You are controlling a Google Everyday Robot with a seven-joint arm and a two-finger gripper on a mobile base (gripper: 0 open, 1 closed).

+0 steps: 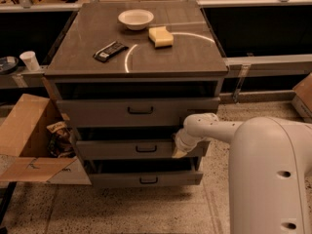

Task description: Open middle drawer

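The middle drawer (pixel 112 150) is the grey middle front of three in the cabinet, with a small black bar handle (pixel 146 149) at its centre. It stands out a little, with a dark gap above it. My gripper (pixel 178 149) is at the end of the white arm (pixel 214 129), against the right part of this drawer front, to the right of the handle. The taller top drawer (pixel 97 112) is above it and the slim bottom drawer (pixel 117 179) is below; both also stand out slightly.
On the cabinet top (pixel 185 57) lie a white bowl (pixel 136 18), a yellow sponge (pixel 160 36) and a black bar (pixel 110 50). An open cardboard box (pixel 27 130) sits on the floor to the left. A paper cup (pixel 30 60) stands on a ledge. My white body (pixel 273 179) fills the lower right.
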